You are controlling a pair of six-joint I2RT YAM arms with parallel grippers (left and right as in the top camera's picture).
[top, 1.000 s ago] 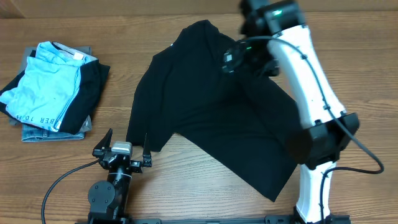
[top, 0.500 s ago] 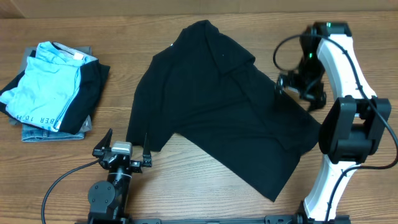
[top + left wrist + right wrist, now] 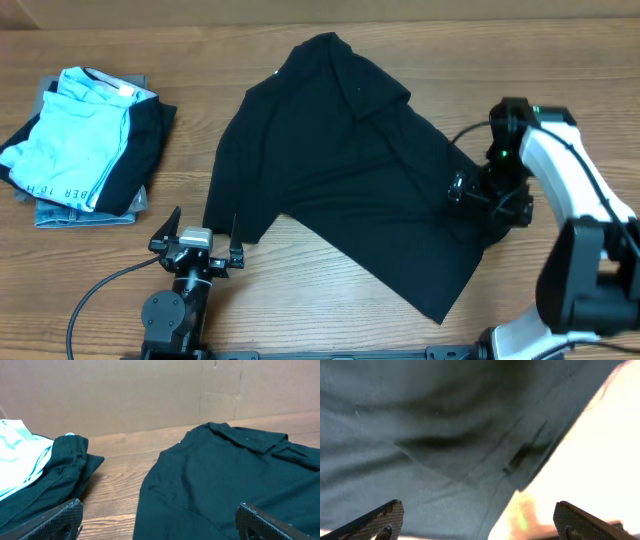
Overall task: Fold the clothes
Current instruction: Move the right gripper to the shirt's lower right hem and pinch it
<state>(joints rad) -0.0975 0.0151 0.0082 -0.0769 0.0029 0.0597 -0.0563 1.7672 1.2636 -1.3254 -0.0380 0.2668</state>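
The wooden counter point(image 3: 100, 270) holds the black shirt point(image 3: 340, 170), lying crooked in the middle. Our right gripper point(image 3: 478, 196) hangs low over its right edge, jaws wide apart, holding nothing. Our left gripper point(image 3: 205, 224) sits by the left sleeve, wide apart too. We think the next move is to pinch an edge and fold it over.

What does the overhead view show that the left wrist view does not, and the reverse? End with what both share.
Only overhead: the right tool on its white arm, open over the right edge of the black T-shirt, and the shirt's whole outline. Only left wrist: more of the plain brown wall behind the table. Both: the shirt, the folded pile to its left, the wooden table, the wall, and the left tool, open.
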